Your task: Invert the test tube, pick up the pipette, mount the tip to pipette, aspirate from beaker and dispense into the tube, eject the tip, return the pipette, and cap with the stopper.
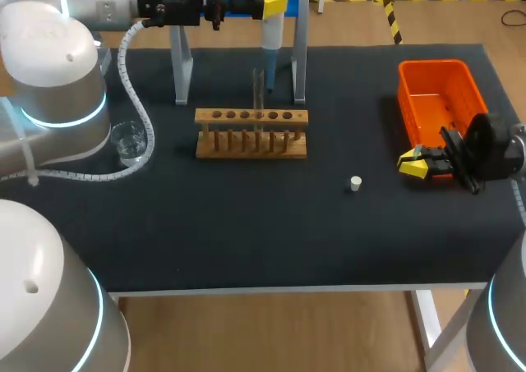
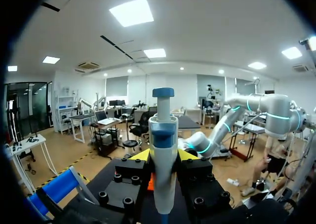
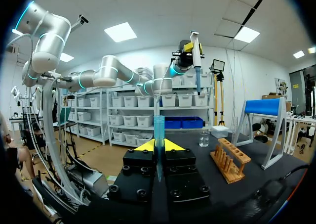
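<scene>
One stopper (image 1: 355, 183) (white) lies between rack (image 1: 246, 116) and orange bin (image 1: 440, 101).

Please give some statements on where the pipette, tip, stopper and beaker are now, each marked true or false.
1. A test tube stands in the wooden rack. True.
2. The stopper closes the test tube. False: it lies on the table, apart from the rack.
3. The left end effector is shut on the pipette. True.
4. The right end effector holds a pipette tip. True.
5. The beaker stands right of the rack in the head view. False: it stands left of it.
</scene>
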